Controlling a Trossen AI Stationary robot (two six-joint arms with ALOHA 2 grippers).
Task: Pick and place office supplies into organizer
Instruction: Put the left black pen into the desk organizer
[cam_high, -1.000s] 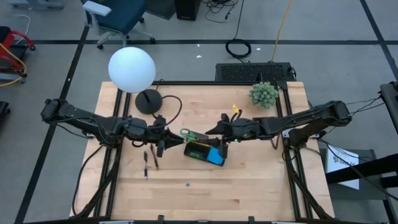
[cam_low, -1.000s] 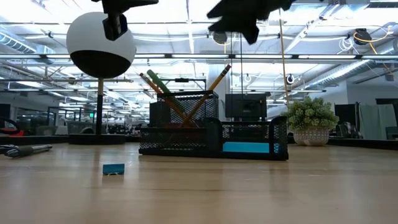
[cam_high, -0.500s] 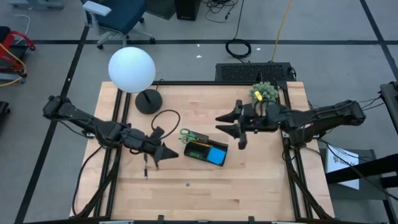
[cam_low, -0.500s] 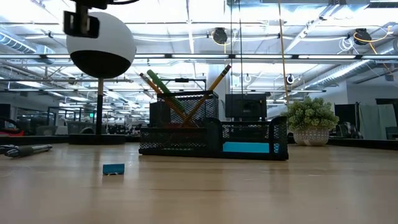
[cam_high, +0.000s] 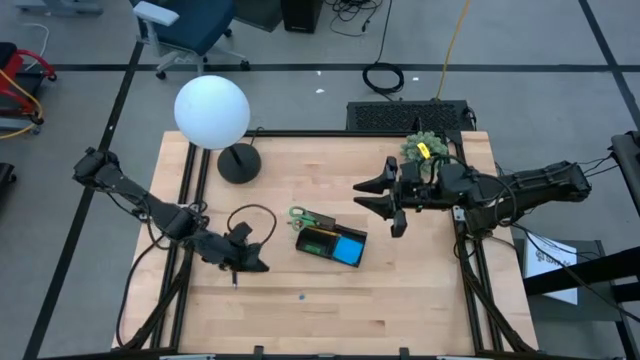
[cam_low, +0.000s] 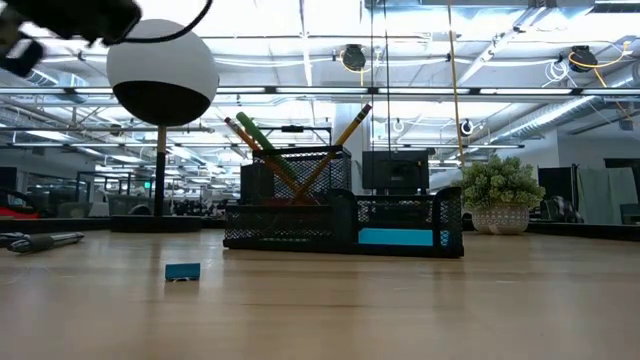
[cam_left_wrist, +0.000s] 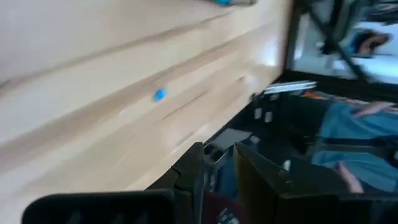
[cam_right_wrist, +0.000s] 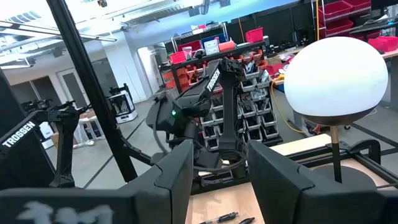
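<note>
Left pincer (cam_high: 258, 267): we see it well above the wooden desk (cam_high: 400, 290), beside the two dark pens (cam_high: 235, 274), fingers slightly apart, empty.
Right pincer (cam_high: 385, 200): raised right of the organizer, fingers apart, empty.
Black mesh desk organizer (cam_high: 331, 244): mid-desk; we see the green-handled scissors (cam_high: 305, 216), orange-yellow pencils (cam_low: 340, 133) and blue square pad (cam_high: 349, 249) in it.
Small blue-green eraser (cam_low: 182, 272): on the desk, well apart from the organizer.

The right gripper (cam_right_wrist: 217, 180), jaws parted and empty, faces 2 pens (cam_right_wrist: 227, 218).
</note>
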